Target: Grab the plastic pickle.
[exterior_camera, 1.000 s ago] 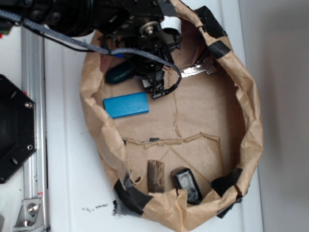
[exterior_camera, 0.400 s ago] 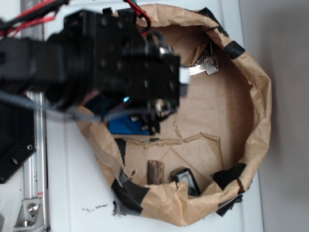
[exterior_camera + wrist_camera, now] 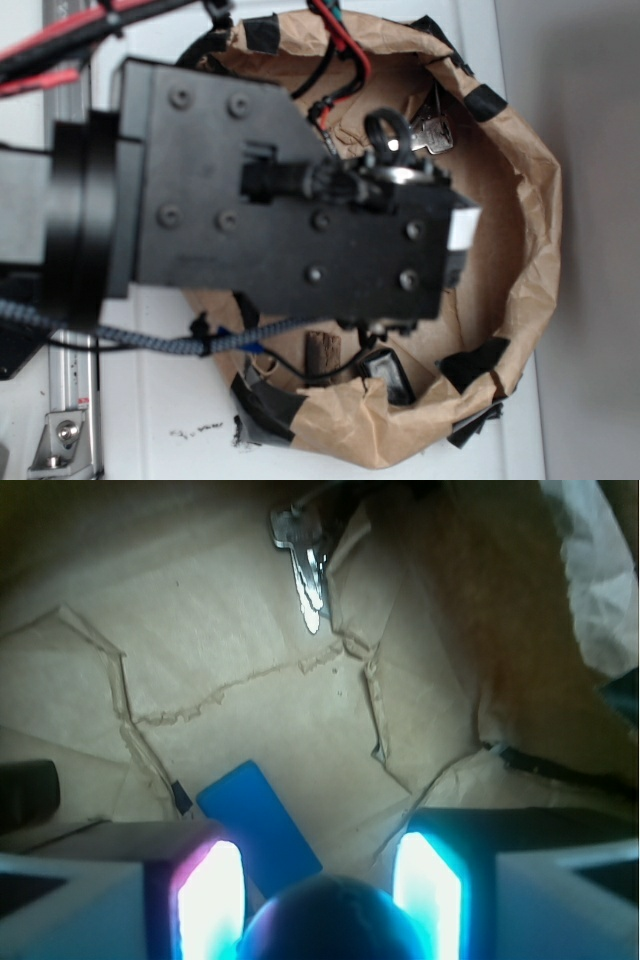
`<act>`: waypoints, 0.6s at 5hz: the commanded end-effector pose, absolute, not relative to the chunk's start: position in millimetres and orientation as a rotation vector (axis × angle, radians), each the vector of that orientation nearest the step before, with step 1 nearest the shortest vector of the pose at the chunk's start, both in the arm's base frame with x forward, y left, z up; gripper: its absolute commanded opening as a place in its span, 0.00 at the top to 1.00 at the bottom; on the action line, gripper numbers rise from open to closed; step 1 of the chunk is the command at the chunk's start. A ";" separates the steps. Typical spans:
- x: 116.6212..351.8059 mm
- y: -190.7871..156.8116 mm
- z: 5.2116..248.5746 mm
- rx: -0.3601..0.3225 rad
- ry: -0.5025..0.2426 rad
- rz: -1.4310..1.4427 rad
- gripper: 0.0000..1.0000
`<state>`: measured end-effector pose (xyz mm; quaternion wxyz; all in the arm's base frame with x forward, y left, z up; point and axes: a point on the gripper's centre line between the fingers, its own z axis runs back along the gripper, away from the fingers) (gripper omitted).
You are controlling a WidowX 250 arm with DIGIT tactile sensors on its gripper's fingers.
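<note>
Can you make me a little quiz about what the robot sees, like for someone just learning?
1. True or false: the keys lie apart from the block.
2. What sits between the fingers? A) keys B) block C) pickle
3. Fill in: everything lies in a bag made of brown ____.

Key: 1 true; 2 C; 3 paper.
</note>
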<state>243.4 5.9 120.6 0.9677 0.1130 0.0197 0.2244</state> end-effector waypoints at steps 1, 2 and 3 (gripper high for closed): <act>266.4 19.2 145.5 0.129 -0.227 0.353 1.00; 275.2 16.4 139.2 0.119 -0.212 0.336 1.00; 274.2 14.7 128.1 0.137 -0.182 0.332 1.00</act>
